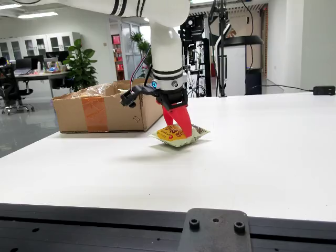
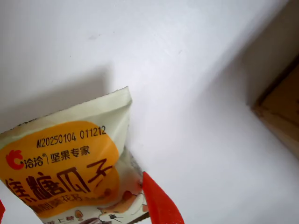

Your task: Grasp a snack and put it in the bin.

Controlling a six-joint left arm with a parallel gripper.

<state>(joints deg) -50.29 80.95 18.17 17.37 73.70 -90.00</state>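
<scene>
Snack: a small yellow and orange bag [image 1: 180, 135] with a picture and writing on it. It still lies on the desk, with a shadow under it, so I think it has not been picked up yet.

Where: on the white desk [image 1: 262, 152], toward the far edge, just beside the box in the front view.

Fingers: two red fingers [image 2: 161, 205] point down, open around the bag. In the close view one red finger is at the bag's right side and a bit of the other shows at the left edge.

Why so: a pinch from above lets the arm lift a soft flat bag and carry it.

Bin: the brown open box [image 1: 105, 107] near the far left corner of the desk. I think this is the bin.

Next: the bag must be gripped, go up over the box wall, then be let go.

Risk: the bag is slick, so it may slip.
</scene>
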